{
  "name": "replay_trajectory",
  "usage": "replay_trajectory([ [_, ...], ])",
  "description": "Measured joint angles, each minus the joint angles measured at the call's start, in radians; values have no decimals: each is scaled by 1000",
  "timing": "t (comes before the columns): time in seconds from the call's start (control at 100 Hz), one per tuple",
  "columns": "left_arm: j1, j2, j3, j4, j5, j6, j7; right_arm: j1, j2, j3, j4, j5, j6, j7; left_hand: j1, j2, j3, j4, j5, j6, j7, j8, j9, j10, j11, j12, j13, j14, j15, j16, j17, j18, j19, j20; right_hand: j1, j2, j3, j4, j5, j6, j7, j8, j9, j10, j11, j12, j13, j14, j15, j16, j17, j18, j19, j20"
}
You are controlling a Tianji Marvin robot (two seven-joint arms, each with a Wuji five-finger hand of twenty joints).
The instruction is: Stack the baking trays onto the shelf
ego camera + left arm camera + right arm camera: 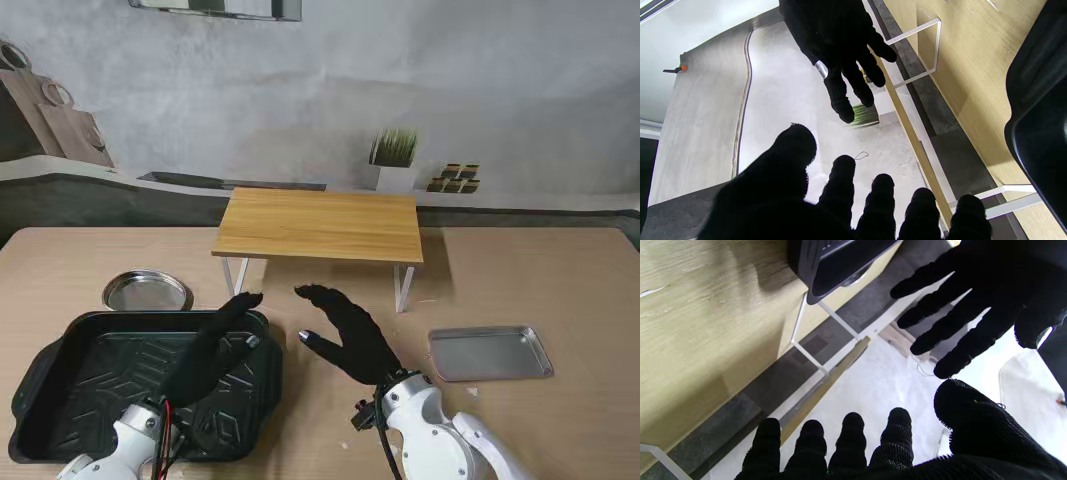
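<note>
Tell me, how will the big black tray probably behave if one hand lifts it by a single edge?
The black tray looks rigid, so it probably won't flop. It is wide, so lifted by one edge it would likely tilt down. Its glossy surface may slip in the left hand.

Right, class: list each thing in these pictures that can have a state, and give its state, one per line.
Large black rectangular baking tray: flat on table, empty.
Small silver rectangular tray: flat on table, empty.
Round silver metal pan: on table, empty.
Wooden shelf with white legs: upright, top bare.
Left hand: open, above black tray.
Right hand: open, holding nothing.
</note>
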State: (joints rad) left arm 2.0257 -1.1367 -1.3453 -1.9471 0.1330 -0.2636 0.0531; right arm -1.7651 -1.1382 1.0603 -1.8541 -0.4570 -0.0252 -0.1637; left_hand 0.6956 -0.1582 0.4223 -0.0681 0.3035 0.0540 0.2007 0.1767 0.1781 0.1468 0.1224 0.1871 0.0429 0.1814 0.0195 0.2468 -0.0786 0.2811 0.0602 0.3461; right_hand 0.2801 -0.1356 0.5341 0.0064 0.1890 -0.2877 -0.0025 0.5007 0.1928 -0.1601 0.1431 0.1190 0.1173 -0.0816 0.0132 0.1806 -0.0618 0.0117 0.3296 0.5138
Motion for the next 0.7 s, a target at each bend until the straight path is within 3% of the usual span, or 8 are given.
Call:
replay_trajectory([
  [0.7, 23, 0, -21, -22, 5, -4, -2, -8, -2, 11, -2, 9, -10, -7, 28, 0, 0, 0, 14, 14, 4, 0, 0, 0, 9, 0, 0, 1, 0, 1, 0, 0, 0, -10, 1, 0, -10, 0, 0, 0, 1, 13, 0, 0, 1, 6, 0, 0, 0, 9, 0, 0, -1, 18],
])
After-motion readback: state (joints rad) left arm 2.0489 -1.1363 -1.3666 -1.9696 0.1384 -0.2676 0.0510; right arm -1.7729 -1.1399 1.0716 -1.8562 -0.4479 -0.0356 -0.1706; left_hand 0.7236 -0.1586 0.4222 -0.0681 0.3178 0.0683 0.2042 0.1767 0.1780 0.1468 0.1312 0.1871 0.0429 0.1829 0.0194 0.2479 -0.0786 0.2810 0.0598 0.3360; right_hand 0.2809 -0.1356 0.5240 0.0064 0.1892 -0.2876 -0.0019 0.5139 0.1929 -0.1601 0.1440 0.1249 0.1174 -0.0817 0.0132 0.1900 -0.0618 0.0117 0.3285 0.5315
